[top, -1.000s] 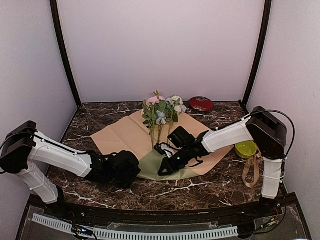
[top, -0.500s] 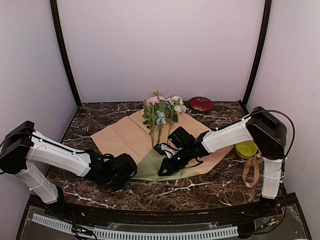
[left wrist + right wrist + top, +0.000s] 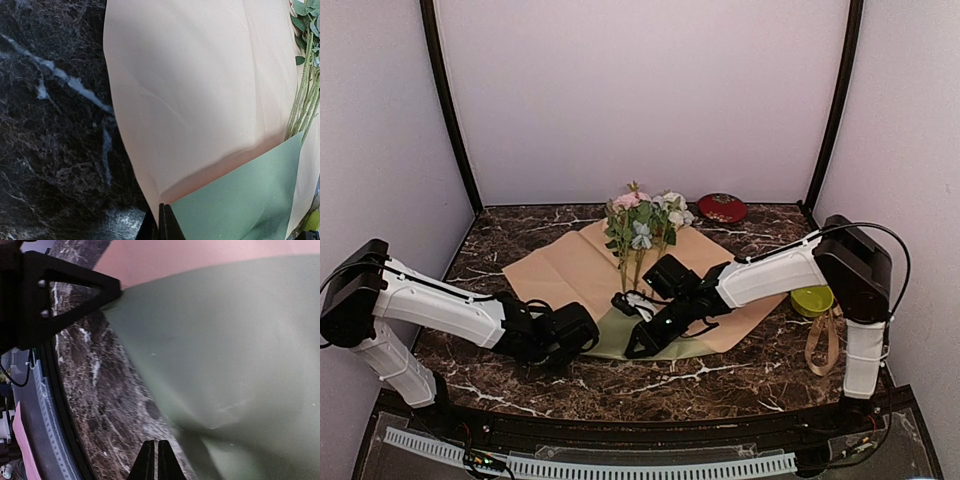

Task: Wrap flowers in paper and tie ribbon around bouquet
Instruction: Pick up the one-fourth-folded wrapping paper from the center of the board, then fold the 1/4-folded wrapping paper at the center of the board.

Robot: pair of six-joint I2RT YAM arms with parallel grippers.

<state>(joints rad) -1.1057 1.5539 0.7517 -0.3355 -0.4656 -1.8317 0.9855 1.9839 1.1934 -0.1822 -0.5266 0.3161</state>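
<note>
Dark veined marble worktop [image 3: 500,225], pale lilac walls [image 3: 640,100].
Paper [image 3: 570,270] mid-worktop under flowers [image 3: 642,225]; left gripper [image 3: 163,225] pinching its folded near corner, right gripper [image 3: 153,460] closed at the fold.

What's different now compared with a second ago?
The left gripper closed, pinching the near folded corner of the paper. The right gripper, shut the whole time, slid slightly to the left. The flowers, ribbon and red dish stayed where they were.
</note>
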